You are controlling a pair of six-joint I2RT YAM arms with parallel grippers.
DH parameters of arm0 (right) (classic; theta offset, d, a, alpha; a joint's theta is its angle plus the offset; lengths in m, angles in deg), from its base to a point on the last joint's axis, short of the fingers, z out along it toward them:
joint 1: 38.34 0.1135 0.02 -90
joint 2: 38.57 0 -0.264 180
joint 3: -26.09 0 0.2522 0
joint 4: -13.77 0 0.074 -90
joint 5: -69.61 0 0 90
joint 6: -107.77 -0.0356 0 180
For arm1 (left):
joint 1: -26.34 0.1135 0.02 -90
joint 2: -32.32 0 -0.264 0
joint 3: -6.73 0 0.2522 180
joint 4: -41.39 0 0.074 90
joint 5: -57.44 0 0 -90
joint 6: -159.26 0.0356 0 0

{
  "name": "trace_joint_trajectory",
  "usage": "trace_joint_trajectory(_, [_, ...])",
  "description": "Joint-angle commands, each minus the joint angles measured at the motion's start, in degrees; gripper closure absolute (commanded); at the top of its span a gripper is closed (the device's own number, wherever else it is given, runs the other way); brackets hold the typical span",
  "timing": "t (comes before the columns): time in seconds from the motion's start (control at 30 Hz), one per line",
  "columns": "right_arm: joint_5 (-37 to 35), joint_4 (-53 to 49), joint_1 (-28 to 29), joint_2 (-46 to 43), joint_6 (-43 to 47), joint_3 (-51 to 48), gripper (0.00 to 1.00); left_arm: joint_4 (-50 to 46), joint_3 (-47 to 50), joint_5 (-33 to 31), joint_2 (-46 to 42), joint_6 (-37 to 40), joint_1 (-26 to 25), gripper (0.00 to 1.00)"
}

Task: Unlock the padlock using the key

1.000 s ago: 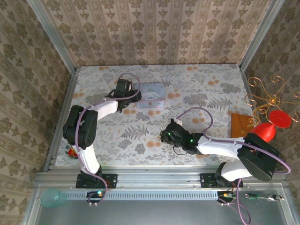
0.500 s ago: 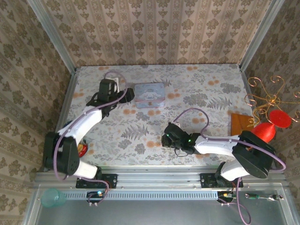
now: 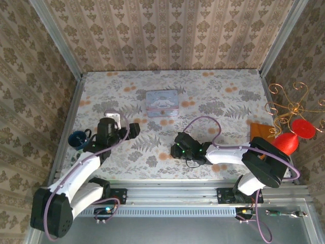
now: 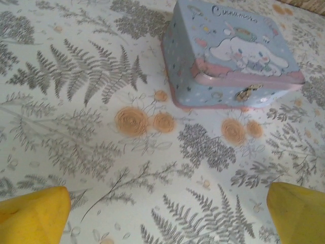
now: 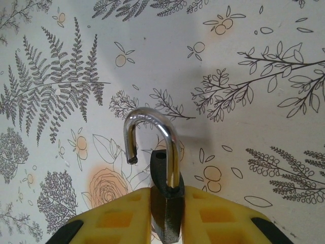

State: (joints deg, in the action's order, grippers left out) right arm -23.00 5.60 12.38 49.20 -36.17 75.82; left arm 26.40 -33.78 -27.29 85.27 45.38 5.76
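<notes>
Padlock (image 5: pixel 161 173) sits clamped by its body between the right gripper's (image 5: pixel 166 203) pads, low over the table (image 5: pixel 254 76). Its long axis runs straight out from the fingers, shackle leading, one leg free. The left gripper (image 4: pixel 167 213), spread wide and empty, faces the tin (image 4: pixel 233 56), well apart.

Dark padlock (image 5: pixel 165 206), silvery shackle (image 5: pixel 151 118), pale blue cartoon tin (image 4: pixel 231 53), fern-print table (image 4: pixel 76 127)

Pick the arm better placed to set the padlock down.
Right. The right gripper has the padlock between its fingers, shackle sprung open. The left gripper is open, empty, and faces the tin box, away from the padlock.
</notes>
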Motion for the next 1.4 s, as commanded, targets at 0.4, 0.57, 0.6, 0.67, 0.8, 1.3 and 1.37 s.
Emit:
trace_joint_trajectory(0.4, [-6.8,-16.5,-0.8,-5.1,3.8,0.4,0.48,8.7,6.7,-9.1,-4.6,4.0,2.6,0.00])
trace_joint_trajectory(0.57, [-11.7,-23.2,-0.8,-10.5,6.2,1.6,0.35,8.8,7.8,-11.3,-5.2,4.6,2.7,0.00])
trace_joint_trajectory(0.6, [-12.7,-24.4,-0.8,-11.5,7.1,2.1,0.35,8.7,7.6,-12.1,-5.5,5.2,2.8,0.00])
trace_joint_trajectory(0.67, [-14.1,-25.7,-0.8,-13.6,9.9,3.0,0.34,6.2,5.8,-15.9,-6.2,6.3,3.0,0.00])
trace_joint_trajectory(0.8, [-18.9,-27.3,-0.8,-18.6,15.1,3.2,0.31,6.7,4.7,-22.6,-8.7,8.5,3.1,0.00])
trace_joint_trajectory(1.3, [-45.0,-11.9,-0.8,-42.6,53.3,-10.5,0.27,35.0,9.8,-31.4,4.6,27.2,4.4,0.00])
trace_joint_trajectory(1.37, [-47.2,-6.3,-1.0,-47.5,59.5,-15.3,0.23,35.2,9.5,-30.7,6.3,27.6,4.9,0.00])
